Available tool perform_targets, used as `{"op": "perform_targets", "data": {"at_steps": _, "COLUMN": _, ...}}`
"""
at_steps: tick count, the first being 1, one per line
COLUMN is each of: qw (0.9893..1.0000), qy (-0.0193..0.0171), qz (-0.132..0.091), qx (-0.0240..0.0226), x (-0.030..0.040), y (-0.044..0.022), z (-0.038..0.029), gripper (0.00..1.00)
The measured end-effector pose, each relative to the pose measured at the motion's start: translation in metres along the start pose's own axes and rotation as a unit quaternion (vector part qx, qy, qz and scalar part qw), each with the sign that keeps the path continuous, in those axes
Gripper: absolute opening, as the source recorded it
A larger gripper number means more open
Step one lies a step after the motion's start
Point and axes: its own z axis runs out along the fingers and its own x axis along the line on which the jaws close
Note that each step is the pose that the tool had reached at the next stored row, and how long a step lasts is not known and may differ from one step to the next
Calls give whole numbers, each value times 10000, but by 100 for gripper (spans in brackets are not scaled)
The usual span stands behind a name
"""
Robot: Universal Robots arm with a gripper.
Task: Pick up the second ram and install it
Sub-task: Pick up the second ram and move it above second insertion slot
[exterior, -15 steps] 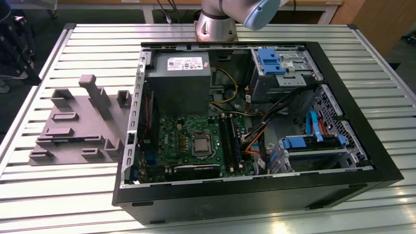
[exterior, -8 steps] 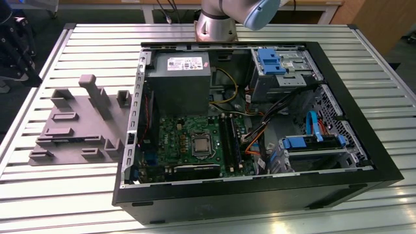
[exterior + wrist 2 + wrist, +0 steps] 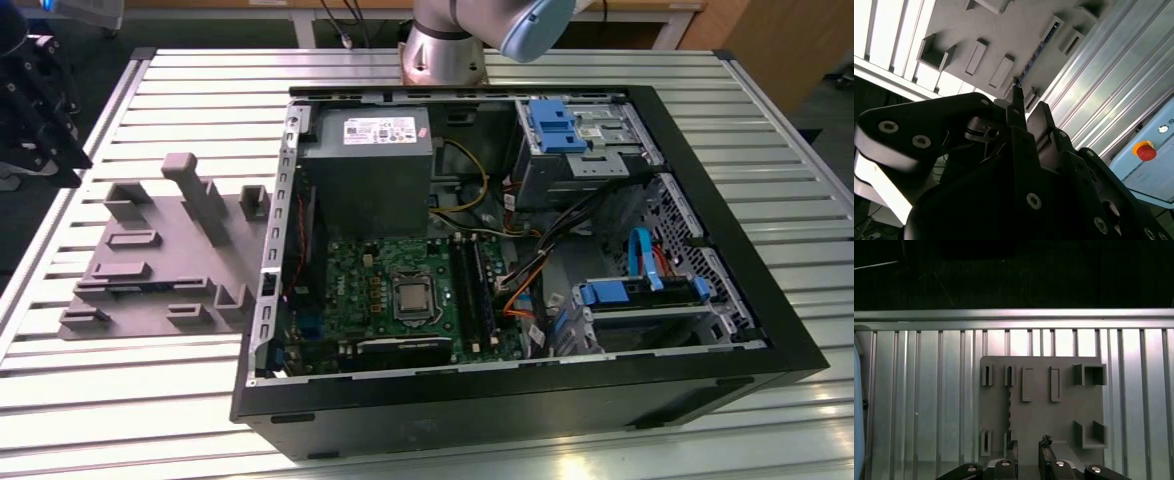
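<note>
The pincer [image 3: 1028, 447] hovers above the grey holder [image 3: 1064, 410] on the counter [image 3: 929, 405], jaws apart and empty. A thin edge-on strip in the holder is probably the second ram [image 3: 1009, 407].

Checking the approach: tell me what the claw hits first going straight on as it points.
Likely the grey holder, right beside the second ram standing on edge in it; nothing nearer lies before the open claw, though depth is unclear.
</note>
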Motion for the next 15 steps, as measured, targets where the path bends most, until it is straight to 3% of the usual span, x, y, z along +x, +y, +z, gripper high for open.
{"op": "perform_targets", "data": {"at_steps": 15, "qw": 10000, "qy": 1, "qz": -23, "qx": 0, "x": 6, "y": -5, "z": 118, "gripper": 31}}
